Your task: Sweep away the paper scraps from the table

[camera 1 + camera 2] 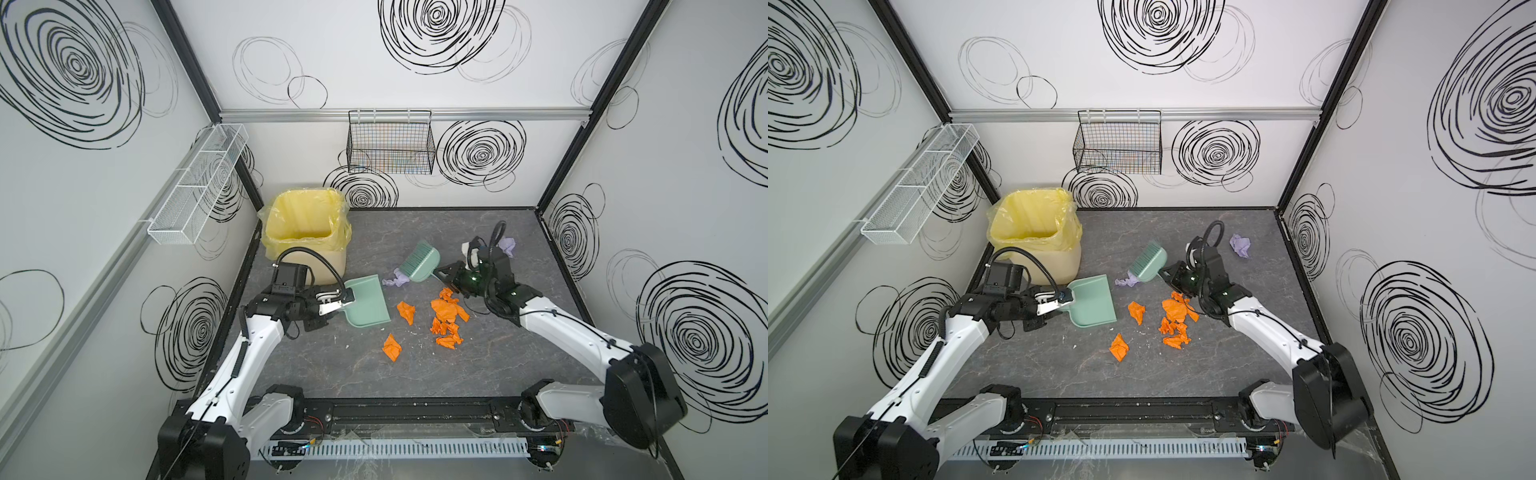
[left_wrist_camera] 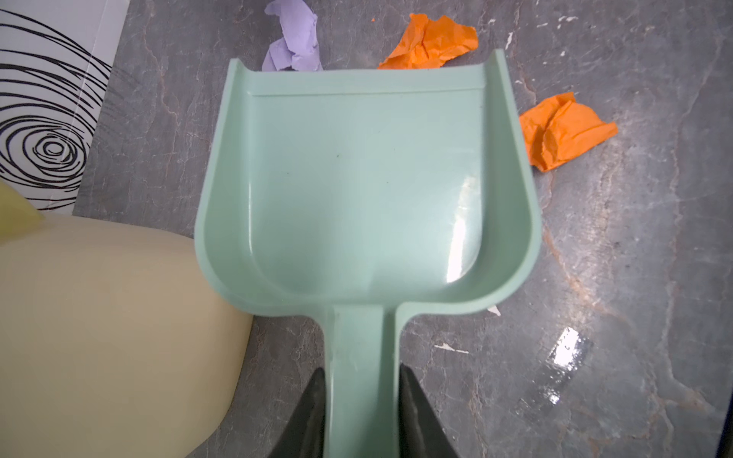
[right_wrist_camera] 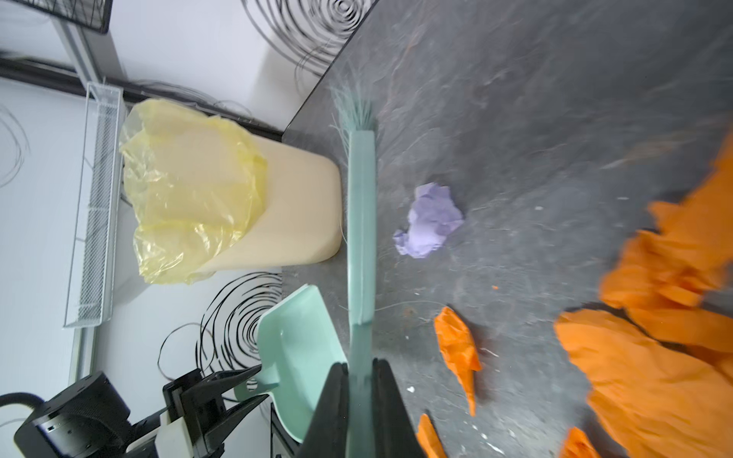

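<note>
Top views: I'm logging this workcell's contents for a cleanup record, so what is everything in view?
orange paper scraps: a cluster plus two loose wads, orange, mid-table
lilac paper scraps: two, lilac, one by the brush head, one far right
dustpan: one, mint green, empty, left of the scraps
brush: one, mint green, behind the orange scraps
bin: one, cream with yellow liner, far-left corner
wire basket: one, black, back wall
mesh basket: one, white, left wall
table: one, dark grey, underneath
left gripper: one, black, jaws shut on dustpan handle
right gripper: one, black, jaws shut on brush handle
</note>
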`<state>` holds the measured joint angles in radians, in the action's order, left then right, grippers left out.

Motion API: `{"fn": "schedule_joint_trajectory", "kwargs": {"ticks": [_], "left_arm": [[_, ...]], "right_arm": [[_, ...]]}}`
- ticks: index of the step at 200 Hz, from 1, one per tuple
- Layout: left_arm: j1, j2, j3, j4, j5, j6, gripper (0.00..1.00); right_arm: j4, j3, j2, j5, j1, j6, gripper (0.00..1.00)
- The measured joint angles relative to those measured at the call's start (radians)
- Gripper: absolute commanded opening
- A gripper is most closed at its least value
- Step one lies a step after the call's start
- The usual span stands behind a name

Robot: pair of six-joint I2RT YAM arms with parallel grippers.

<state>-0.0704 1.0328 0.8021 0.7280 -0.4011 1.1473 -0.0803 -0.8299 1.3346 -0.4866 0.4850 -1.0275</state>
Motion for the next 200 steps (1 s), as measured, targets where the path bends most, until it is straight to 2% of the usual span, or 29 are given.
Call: {"fn": "schedule_joint_trajectory", "kwargs": {"ticks": [38, 89, 144, 200], "left_arm": [[0.051, -0.024, -0.006, 0.018, -0.002, 0.007, 0.00], [0.106, -0.023, -0.006, 0.034, -0.019, 0.032, 0.00], [0.109, 0.004, -0.006, 0.033, -0.040, 0.041, 0.00], [0.110, 0.007, -0.011, 0.028, -0.051, 0.042, 0.00]], "right_arm": [[-0.030, -0.162, 0.221, -0.034, 0.087, 0.007, 0.00], [-0.060, -0.149, 0.334, -0.057, 0.105, 0.007, 0.00], [-0.071, -0.020, 0.299, -0.060, 0.092, 0.018, 0.00], [0.006, 0.158, 0.063, -0.046, 0.005, 0.072, 0.00]]}}
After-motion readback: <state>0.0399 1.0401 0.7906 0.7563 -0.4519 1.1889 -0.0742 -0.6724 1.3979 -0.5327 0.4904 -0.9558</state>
